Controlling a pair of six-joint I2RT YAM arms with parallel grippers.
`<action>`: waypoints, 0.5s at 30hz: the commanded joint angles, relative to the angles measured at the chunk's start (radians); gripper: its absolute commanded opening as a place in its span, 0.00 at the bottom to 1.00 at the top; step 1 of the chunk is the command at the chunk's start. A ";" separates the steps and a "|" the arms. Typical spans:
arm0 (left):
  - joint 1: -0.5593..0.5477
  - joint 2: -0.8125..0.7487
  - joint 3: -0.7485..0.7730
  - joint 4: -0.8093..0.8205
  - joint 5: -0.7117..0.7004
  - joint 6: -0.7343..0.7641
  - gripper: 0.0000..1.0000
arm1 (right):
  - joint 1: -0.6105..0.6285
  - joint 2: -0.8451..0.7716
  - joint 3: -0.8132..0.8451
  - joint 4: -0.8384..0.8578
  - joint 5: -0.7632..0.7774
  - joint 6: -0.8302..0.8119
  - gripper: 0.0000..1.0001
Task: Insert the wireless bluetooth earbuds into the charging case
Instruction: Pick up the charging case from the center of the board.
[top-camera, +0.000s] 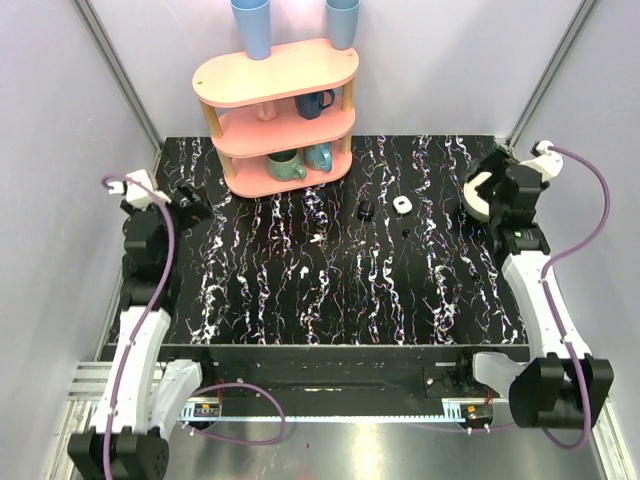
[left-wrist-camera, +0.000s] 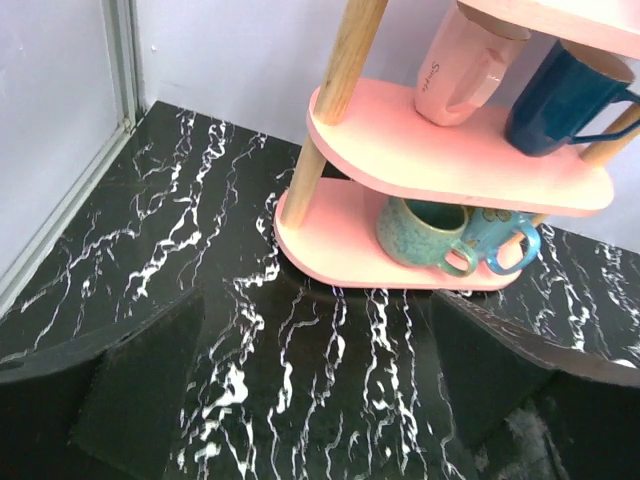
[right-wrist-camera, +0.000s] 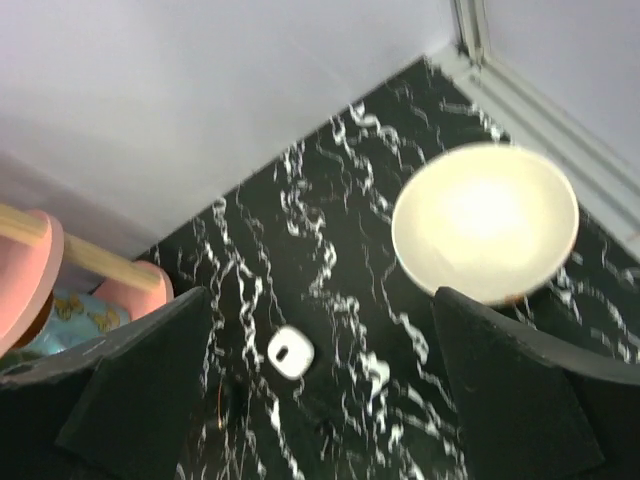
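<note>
2 grippers are standing open over the black marbled table (top-camera: 330, 300), and neither is holding anything. The left gripper (left-wrist-camera: 320, 390) is hovering near the table's left rear, its 2 fingers (left-wrist-camera: 140, 390) spread wide with only bare marble between them. Its camera is looking at the pink shelf (left-wrist-camera: 450, 160). There a green mug (left-wrist-camera: 420, 232) and a light-blue mug (left-wrist-camera: 495, 240) are sitting side by side on the lowest tier, and a pink mug (left-wrist-camera: 470, 65) and a dark-blue mug (left-wrist-camera: 560, 95) are sitting on the tier above. 2 blue cups (top-camera: 252, 25) are standing on the shelf's top. The right gripper (right-wrist-camera: 320, 390) is hanging near the right rear corner, its jaws likewise wide apart and empty. A cream-white bowl (right-wrist-camera: 485, 222) is resting on the table just ahead of it, to its right.

The charging case of the wireless bluetooth earbuds (top-camera: 402, 204) — a small, bright white, rounded piece — is lying on the marble toward the rear of the table, between the shelf and the bowl and touching neither. A small black object (top-camera: 365, 209) is sitting just left of it, apart from it, and it is too small to tell what it is. I cannot tell the earbuds from the table's white streaks.
</note>
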 joint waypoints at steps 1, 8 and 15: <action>-0.002 -0.174 0.023 -0.379 -0.068 -0.106 0.99 | -0.005 -0.017 -0.083 -0.367 -0.159 0.164 1.00; -0.001 -0.381 -0.014 -0.475 -0.119 -0.064 0.99 | -0.003 0.084 -0.043 -0.393 -0.417 -0.050 1.00; -0.001 -0.299 -0.007 -0.435 -0.078 0.099 0.99 | 0.114 0.235 0.081 -0.412 -0.373 -0.138 1.00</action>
